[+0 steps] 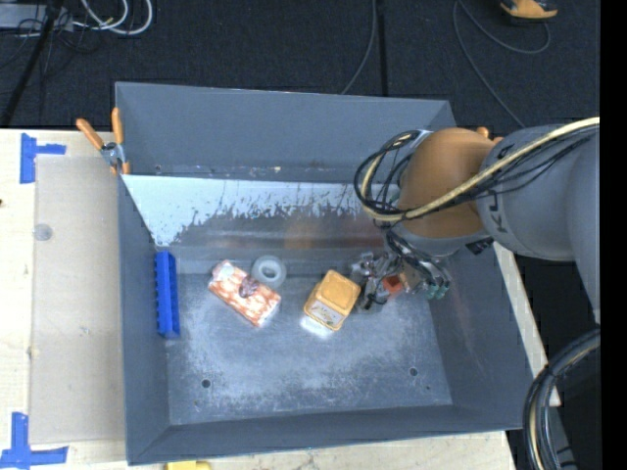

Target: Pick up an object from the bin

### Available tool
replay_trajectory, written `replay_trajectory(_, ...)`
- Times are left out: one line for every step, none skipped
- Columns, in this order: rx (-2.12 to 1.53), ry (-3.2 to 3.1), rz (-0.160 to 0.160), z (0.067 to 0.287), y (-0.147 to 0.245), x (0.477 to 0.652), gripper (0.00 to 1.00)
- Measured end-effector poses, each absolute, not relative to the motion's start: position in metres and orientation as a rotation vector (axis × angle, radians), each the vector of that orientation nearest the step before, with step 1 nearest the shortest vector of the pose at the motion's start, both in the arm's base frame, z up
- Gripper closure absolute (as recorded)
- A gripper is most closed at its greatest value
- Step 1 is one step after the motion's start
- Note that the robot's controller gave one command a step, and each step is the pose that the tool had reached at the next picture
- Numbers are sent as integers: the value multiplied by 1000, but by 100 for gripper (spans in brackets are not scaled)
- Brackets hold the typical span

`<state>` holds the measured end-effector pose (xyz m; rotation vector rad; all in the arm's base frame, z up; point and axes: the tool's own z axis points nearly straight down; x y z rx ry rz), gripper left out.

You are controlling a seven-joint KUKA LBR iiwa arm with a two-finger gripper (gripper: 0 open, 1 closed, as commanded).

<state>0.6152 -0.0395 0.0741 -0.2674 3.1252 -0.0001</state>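
Gripper (377,287) was seen in the bin (294,399), just beside a tan box (331,302). Its state, spread or closed, could not be told.

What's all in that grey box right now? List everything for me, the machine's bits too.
Bin: one, grey metal, holds everything below.
Long brick: one, blue, along the bin's left wall.
Packet: one, red and white patterned, left of centre.
Tape roll: one, pale grey ring, at the packet's far right corner.
Small box: one, yellow-tan, centre, lying askew.
Gripper: one, dark, close by the small box's right side.
Arm: one, grey, orange wrist cover, looped cables, entering from the right.
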Motion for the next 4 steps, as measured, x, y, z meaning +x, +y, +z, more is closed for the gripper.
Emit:
replay_trajectory(-270, 3125, -1, 74, -39, 615, 0)
replay_trajectory(-271, 3125, -1, 74, -39, 615, 0)
replay_trajectory(-144, 3133, -3, 73, -23, 616, 0)
replay_trajectory(-485, 3094, -1, 72, 70, 620, 100)
